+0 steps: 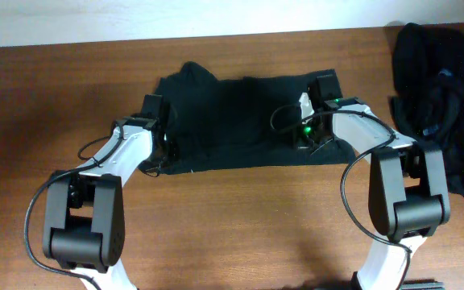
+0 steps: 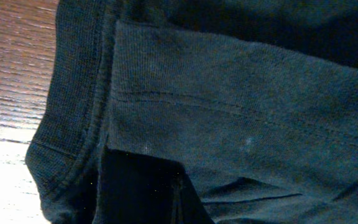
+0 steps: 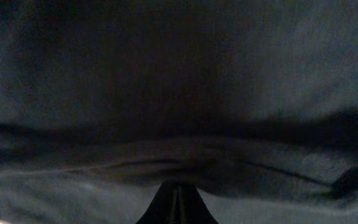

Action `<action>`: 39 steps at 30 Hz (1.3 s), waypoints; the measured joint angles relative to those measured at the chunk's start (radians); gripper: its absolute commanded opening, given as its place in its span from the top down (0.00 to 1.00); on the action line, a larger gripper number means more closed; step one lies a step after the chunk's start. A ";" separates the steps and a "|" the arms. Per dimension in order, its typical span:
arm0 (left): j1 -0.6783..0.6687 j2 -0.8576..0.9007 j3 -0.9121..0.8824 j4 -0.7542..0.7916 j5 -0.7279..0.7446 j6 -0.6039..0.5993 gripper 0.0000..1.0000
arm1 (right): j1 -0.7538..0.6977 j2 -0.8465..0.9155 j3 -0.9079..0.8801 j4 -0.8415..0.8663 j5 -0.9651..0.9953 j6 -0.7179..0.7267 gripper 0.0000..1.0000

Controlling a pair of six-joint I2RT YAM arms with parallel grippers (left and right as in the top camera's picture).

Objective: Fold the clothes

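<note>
A black garment (image 1: 240, 121) lies spread across the middle of the wooden table, with a lump at its top left. My left gripper (image 1: 153, 109) is at its left edge. In the left wrist view the fingers (image 2: 176, 199) are closed together, with the ribbed hem and stitched fabric (image 2: 241, 106) lying right over their tips. My right gripper (image 1: 322, 84) is on the garment's right part, near its front edge. In the right wrist view its fingers (image 3: 178, 200) are closed together under a fold of the dark cloth (image 3: 179, 74). Both look shut on the garment.
A heap of other dark clothes (image 1: 445, 97) lies at the table's right edge, close to my right arm. Bare wood (image 1: 240, 217) stretches in front of the garment and to its left (image 2: 11, 74). Arm cables loop over the garment's sides.
</note>
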 measured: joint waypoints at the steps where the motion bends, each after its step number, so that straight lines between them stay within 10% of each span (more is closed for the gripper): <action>1: 0.000 0.000 0.000 0.000 0.000 0.000 0.99 | 0.000 0.001 0.000 0.008 0.000 0.001 0.96; 20: 0.000 -0.001 0.009 0.022 -0.015 0.019 0.99 | 0.000 0.004 0.012 0.135 -0.002 0.001 0.86; 39: -0.008 -0.128 0.213 -0.105 0.076 0.034 0.90 | -0.082 -0.060 0.295 -0.472 0.050 0.020 0.85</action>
